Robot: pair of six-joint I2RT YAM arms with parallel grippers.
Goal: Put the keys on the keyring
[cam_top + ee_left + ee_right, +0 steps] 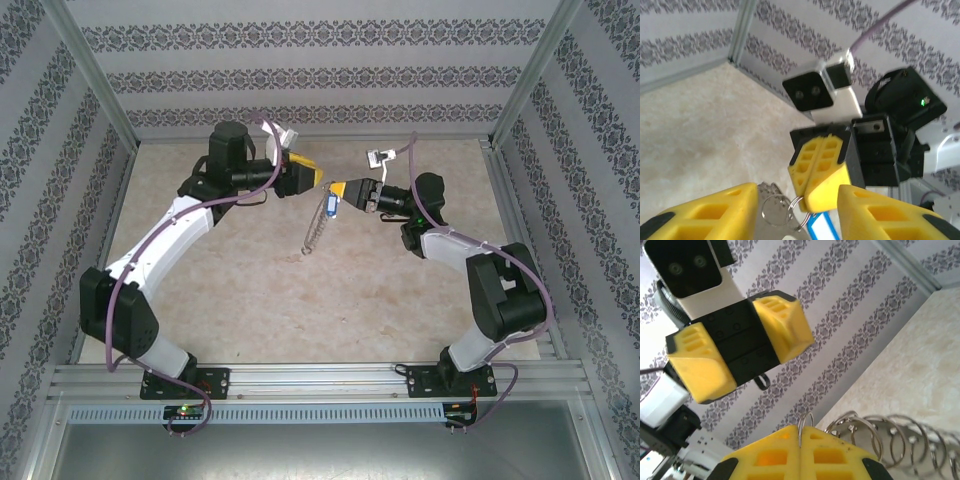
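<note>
One blue key (pixel 329 207) hangs just under the right gripper (pixel 342 189), which is clamped on the top loop of the keyring (pixel 317 232). The other loops dangle toward the table (pixel 250 300). Left gripper (pixel 310 177) just beside, fingers parted, empty.

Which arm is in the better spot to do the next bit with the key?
Probably the left. The right gripper is shut on a ring of the keyring, holding it up, so it is busy. The left gripper has open, empty jaws facing the blue key hanging there.
</note>
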